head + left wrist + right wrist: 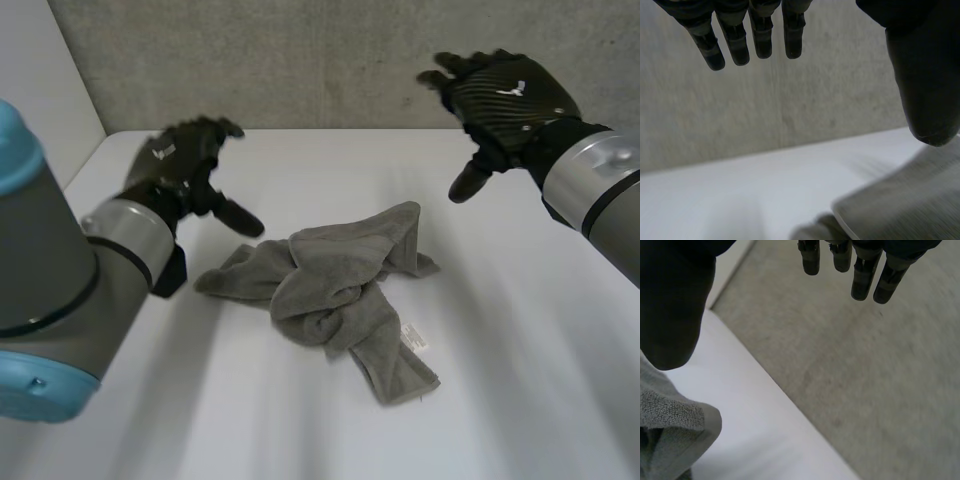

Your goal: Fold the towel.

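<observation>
One small white label (413,335) is showing on the towel (345,285), sitting at the edge of the strip that is trailing toward the near side. Whatever is printed on it is too small to read. A pale mark is also showing on the back of each hand, and neither can be read as letters.

One grey towel is lying crumpled in a heap on the white table (520,380). It is bunching and twisting through its middle, with one flap reaching out to the left and another lobe stretching toward the concrete wall (330,60).

Two hands are hovering above the table, one on each side of the towel, both apart from it. The left hand (185,165) is hanging just beside the towel's left flap, fingers loosely spread and thumb pointing toward the cloth, holding nothing. In the left wrist view its fingers (735,42) are reaching straight out and the thumb is standing wide of them, with the towel (905,200) lying below the thumb. The right hand (505,95) is hovering beyond the towel's far right lobe, fingers relaxed, thumb hanging down, gripping nothing. In the right wrist view its fingers (865,275) are extending straight, and a hemmed corner of the towel (670,440) is lying under the thumb.
</observation>
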Robot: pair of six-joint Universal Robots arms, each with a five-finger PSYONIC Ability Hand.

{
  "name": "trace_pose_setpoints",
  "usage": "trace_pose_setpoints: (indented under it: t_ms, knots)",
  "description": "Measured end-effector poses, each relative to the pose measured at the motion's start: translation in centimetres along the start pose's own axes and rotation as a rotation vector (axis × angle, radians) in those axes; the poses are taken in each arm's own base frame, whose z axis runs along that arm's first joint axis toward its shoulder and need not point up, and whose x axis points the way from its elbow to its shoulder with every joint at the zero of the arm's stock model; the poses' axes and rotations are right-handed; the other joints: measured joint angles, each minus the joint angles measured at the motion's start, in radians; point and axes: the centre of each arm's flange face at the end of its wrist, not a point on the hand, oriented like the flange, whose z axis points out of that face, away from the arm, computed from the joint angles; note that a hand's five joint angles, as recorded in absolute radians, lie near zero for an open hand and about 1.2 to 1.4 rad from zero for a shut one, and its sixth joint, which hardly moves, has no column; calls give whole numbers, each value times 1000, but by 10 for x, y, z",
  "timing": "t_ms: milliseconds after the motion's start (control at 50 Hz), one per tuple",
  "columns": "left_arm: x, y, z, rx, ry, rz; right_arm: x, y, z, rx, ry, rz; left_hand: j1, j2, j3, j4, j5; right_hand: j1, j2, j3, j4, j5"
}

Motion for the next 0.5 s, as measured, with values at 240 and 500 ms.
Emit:
trace_pose_setpoints:
  t_ms: [240,500]
  knots:
    - [-4,80,-3,-271,-137,-67,-83,9,17,53,-260,-341,0,0,0,0,0,0,0,0,0,0]
    - [-6,135,5,-378,-178,-33,-146,66,35,-42,-409,-413,0,0,0,0,0,1,1,0,0,0]
